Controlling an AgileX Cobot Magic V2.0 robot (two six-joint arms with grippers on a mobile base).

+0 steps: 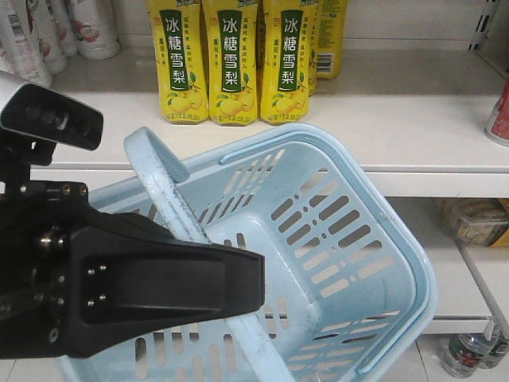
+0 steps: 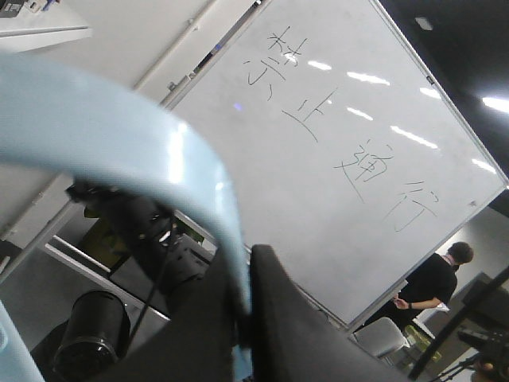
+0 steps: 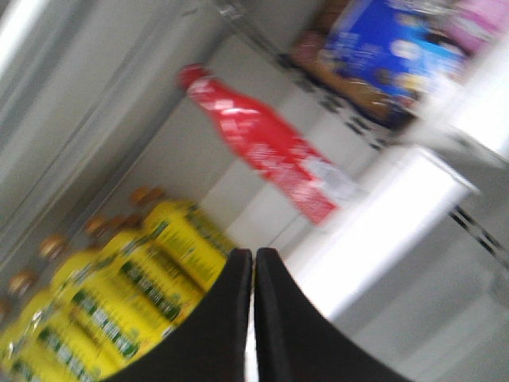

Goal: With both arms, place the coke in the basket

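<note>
We clamp our left gripper [image 2: 245, 280] on the handle [image 1: 163, 187] of the basket [image 1: 394, 219] to hold it up for loading; our right gripper [image 3: 253, 274], closed empty, faces the coke [image 3: 262, 147].

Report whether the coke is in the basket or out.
Out. The coke stands on a shelf in the right wrist view; the basket shows a bare interior where visible.
</note>
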